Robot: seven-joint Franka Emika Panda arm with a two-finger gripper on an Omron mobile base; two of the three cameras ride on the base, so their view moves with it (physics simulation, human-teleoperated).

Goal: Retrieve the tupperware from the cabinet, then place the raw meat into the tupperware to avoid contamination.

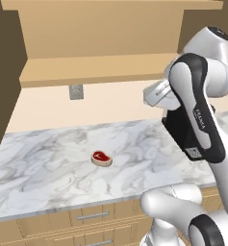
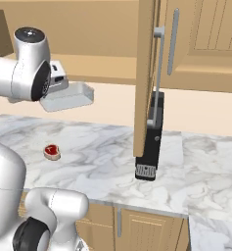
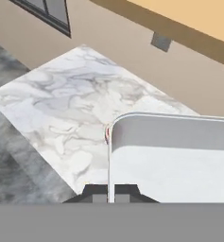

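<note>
One container is in play: the tupperware (image 2: 68, 98) hangs in the air above the counter (image 2: 98, 147), pinched by one wall between the closed fingers of the hand (image 3: 110, 193). In the hand view that rim runs straight up from between the two fingertips, and the tray spreads to the right.

Handling, as judged: the tray looks light, thin-walled and stiff enough to keep its shape, but held at a single edge it is likely to tilt or swing, so level transport and a gentle set-down are advised.

The raw meat (image 1: 101, 158) lies flat on the marble, well apart from the tray and below it. It appears soft, probably slick, and low to the surface. The recommended grasp is across its narrow width at the fat rim.

Surroundings:
- The cabinet (image 2: 200, 44) door (image 2: 146, 73) stands open, edge-on to the right base view.
- A black coffee machine (image 2: 151, 142) sits just behind that door, well to the right of the meat.
- A wall outlet (image 1: 76, 92) is set in the backsplash.
- Drawers (image 1: 91, 216) run under the counter edge.

Nothing stands between tray and meat.
</note>
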